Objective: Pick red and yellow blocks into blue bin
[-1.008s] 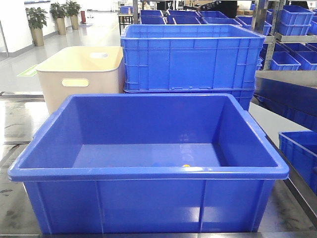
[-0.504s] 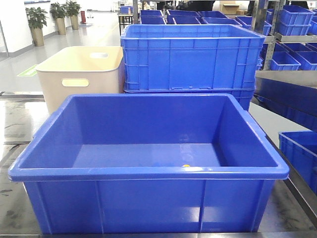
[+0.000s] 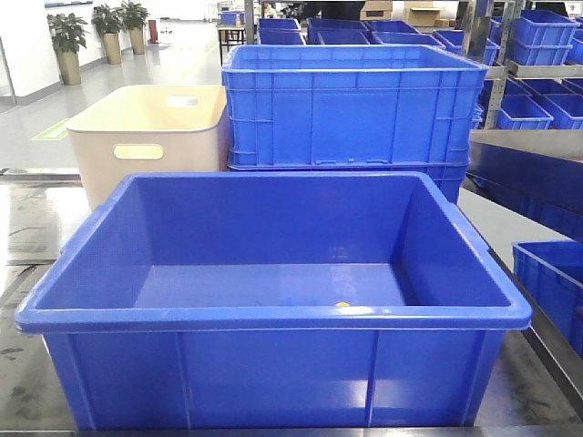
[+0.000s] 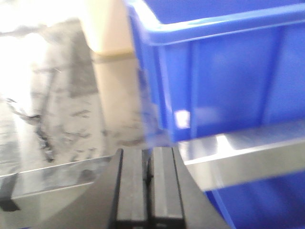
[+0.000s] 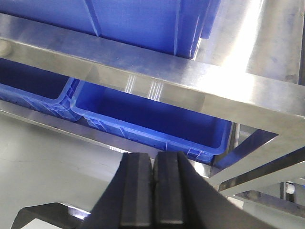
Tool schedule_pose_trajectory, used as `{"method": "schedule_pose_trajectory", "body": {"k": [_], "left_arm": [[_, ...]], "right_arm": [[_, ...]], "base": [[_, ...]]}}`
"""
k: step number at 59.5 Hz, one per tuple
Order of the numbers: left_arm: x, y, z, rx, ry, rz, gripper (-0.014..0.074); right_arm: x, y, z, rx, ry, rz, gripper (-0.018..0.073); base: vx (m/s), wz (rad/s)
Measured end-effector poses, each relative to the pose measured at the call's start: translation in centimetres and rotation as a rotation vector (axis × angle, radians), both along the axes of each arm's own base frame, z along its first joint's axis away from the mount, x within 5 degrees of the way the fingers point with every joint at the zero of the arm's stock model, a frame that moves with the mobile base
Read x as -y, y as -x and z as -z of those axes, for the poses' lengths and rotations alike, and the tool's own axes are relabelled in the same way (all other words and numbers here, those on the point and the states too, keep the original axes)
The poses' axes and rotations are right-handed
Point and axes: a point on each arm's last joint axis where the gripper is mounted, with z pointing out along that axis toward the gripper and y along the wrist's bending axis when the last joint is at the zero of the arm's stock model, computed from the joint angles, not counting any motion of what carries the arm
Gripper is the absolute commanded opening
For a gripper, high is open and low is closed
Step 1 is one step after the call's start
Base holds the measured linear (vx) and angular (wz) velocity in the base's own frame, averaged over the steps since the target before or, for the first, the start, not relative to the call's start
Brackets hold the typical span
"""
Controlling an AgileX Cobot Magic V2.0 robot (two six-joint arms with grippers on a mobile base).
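Centrally, the blue bin (image 3: 273,314) is seen in the front view: glossy, deep, tapered walls, thick rolled rim. A tiny yellow speck is noted on its floor near the front wall (too small to identify). Behind it, one cream tub (image 3: 150,137) with a handle slot and stacked panel-sided crates (image 3: 351,109) are recorded. The left gripper (image 4: 148,188) is pressed together, nothing held, beside the bin's outer corner above a steel frame rail (image 4: 238,152). The right gripper (image 5: 153,195) is likewise closed empty, over a steel crossbar (image 5: 143,71) and two lower blue trays (image 5: 152,119).
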Motion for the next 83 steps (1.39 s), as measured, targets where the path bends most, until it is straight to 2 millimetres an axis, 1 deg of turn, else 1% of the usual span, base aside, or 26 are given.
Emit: {"method": "schedule_pose_trajectory", "body": {"k": [7, 13, 19, 23, 38, 83], "left_arm": [[-0.2, 0.2, 2.8, 0.055, 0.022, -0.032, -0.0007], [-0.3, 0.4, 4.8, 0.107, 0.031, -0.056, -0.0007], [-0.5, 0.7, 6.3, 0.162, 0.047, -0.083, -0.0007], [-0.5, 0.8, 6.9, 0.161, 0.056, -0.093, -0.0007], [-0.5, 0.9, 7.3, 0.132, 0.107, -0.094, -0.0007], [-0.7, 0.9, 7.1, 0.152, 0.108, -0.130, -0.0007]], "right_arm": [[0.0, 0.0, 0.0, 0.000, 0.000, 0.000, -0.0010], [0.0, 0.0, 0.0, 0.000, 0.000, 0.000, -0.0010], [0.0, 0.0, 0.0, 0.000, 0.000, 0.000, -0.0010], [0.0, 0.0, 0.0, 0.000, 0.001, 0.000, -0.0010], [0.0, 0.1, 0.0, -0.002, 0.003, 0.000, -0.0010], [0.0, 0.1, 0.1, -0.010, 0.004, -0.001, -0.0010]], "base": [[0.00, 0.00], [0.00, 0.00], [0.00, 0.00], [0.00, 0.00], [0.00, 0.00], [0.00, 0.00]]}}
